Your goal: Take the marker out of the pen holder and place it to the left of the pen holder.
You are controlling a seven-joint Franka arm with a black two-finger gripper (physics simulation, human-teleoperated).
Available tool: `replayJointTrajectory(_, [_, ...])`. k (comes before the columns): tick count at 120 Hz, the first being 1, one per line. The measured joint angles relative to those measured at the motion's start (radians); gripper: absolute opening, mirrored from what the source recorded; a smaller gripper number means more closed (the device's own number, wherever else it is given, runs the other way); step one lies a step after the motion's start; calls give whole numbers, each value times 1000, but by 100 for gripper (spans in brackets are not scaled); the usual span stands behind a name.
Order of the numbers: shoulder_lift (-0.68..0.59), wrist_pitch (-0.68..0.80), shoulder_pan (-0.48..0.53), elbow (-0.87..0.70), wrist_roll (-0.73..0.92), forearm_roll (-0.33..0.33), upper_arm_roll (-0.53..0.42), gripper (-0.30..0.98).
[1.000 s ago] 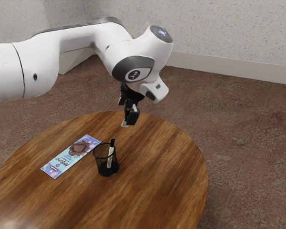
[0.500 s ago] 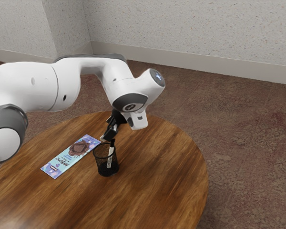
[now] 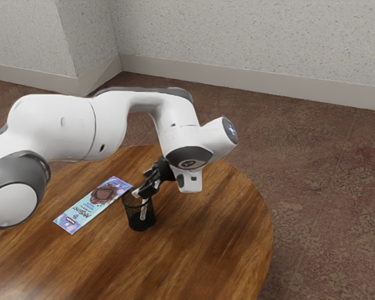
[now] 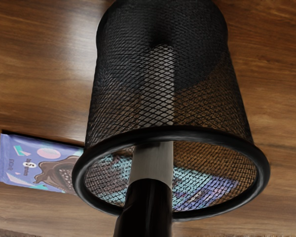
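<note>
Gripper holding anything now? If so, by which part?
Can't tell. The gripper is at the black end of the marker, but a grip isn't clear; the pale end is inside the pen holder.

Arm (image 3: 65, 128) reaching in from the exterior view's left, elbow bent, wrist (image 3: 189, 142) arched (quite a hook), gripper (image 3: 140, 193) slanting down and back leftward in that view.

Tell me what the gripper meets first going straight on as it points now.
Most likely the marker, whose black end sticks out of the pen holder ahead of the gripper; depth is unclear, so the pen holder could come first.
</note>
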Motion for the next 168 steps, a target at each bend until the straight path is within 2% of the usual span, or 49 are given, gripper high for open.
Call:
replayJointTrajectory(67, [38, 8, -3, 27, -31, 9, -19, 37])
replayJointTrajectory(98, [38, 7, -3, 26, -67, 19, -11, 7])
replayJointTrajectory(120, [33, 2, -3, 27, -106, 28, -6, -3])
replayJointTrajectory(144, [-75, -129, -23, 73, -130, 3, -15, -7])
replayJointTrajectory(160, [-117, -246, -47, 226, -122, -12, -12, -8])
replayJointTrajectory(168, [-108, -269, -10, 283, -109, -29, -15, -8])
